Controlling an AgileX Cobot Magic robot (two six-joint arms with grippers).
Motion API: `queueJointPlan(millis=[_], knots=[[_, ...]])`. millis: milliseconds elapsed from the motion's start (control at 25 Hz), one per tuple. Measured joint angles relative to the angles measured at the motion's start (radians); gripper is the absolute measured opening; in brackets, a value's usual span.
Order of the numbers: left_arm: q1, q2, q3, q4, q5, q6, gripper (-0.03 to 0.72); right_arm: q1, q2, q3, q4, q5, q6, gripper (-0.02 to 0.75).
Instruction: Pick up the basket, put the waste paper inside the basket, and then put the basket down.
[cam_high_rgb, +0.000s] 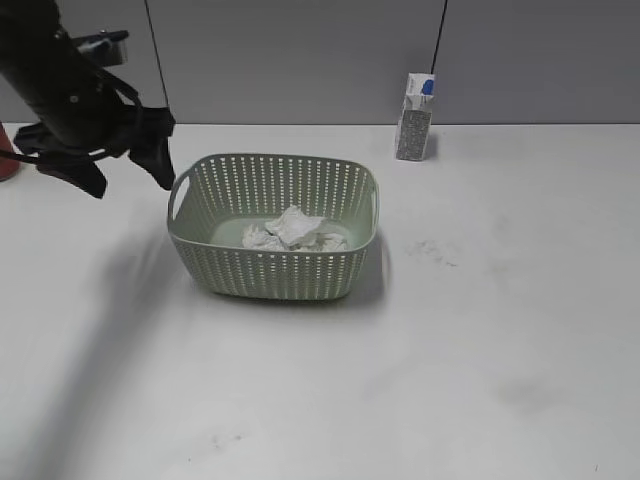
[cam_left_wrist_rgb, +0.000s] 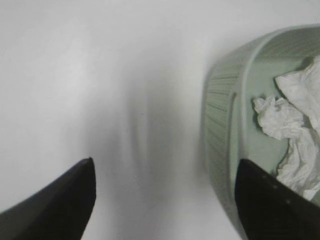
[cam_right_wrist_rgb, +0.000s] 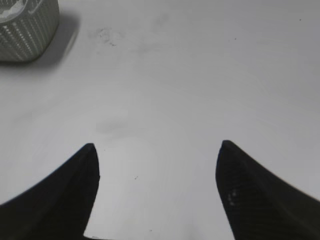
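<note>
White table (cam_high_rgb: 480, 350): basket (cam_high_rgb: 275, 262) center, carton (cam_high_rgb: 415, 118) at far edge, faint smudges.

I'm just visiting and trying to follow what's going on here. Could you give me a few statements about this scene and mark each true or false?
1. The waste paper lies inside the basket. True.
2. The left gripper grips the basket's handle. False: its jaws are open, beside the basket.
3. A carton stands upright behind the basket. True.
4. The right gripper holds a paper wad. False: its jaws are open and empty above the table.
</note>
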Motion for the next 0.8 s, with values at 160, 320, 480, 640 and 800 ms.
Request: queueJointPlan(millis=[160, 320, 480, 640, 800], knots=[[0.08, -0.063, 0.0, 0.033, 0.061, 0.04, 0.661, 0.0, -0.073, 0.0, -0.013, 0.001, 0.01, 0.579], [0.177, -0.139, 0.0, 0.127, 0.125, 0.076, 0.653, 0.0, -0.121, -0.022, -0.071, 0.042, 0.023, 0.579], [0.278, -0.232, 0.0, 0.156, 0.15, 0.104, 0.643, 0.0, -0.129, -0.028, -0.104, 0.063, 0.047, 0.578], [0.312, -0.344, 0.022, 0.16, 0.162, 0.134, 0.63, 0.0, -0.13, -0.008, -0.104, 0.027, 0.048, 0.578], [0.296, -0.511, 0.139, 0.152, 0.139, 0.138, 0.617, 0.0, -0.13, -0.001, -0.105, 0.011, 0.049, 0.578]])
